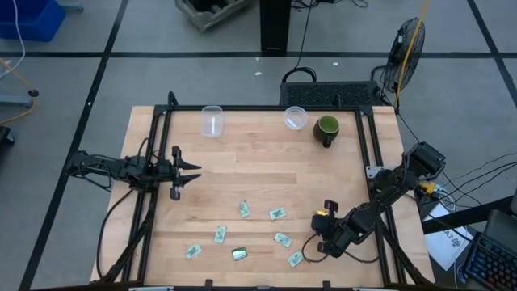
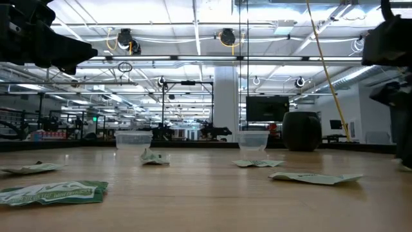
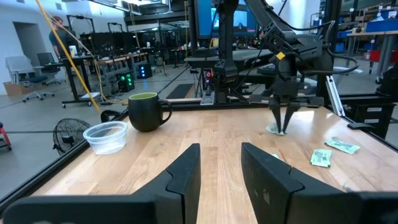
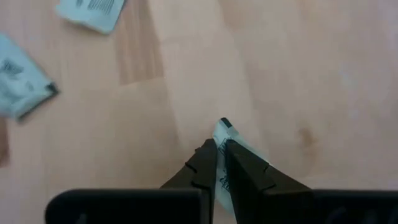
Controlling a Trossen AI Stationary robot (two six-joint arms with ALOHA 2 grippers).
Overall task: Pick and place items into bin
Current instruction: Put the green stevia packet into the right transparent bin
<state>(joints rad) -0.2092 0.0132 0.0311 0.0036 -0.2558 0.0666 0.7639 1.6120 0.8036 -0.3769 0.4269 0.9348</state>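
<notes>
Pkt (image 4: 225, 149) in right end effector (image 4: 217, 152): you see much of it, rest hidden betw fingers. Pkt (image 4: 22, 87) cut by frame edge; print unreadable.

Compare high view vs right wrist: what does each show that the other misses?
High view only: the left gripper waiting at the table's left side, two clear cups, the green mug, and the whole scatter of packets.
Right wrist only: the right gripper fingers pinched on a packet edge at the wood.
Both: the right gripper down at the table among packets.
</notes>
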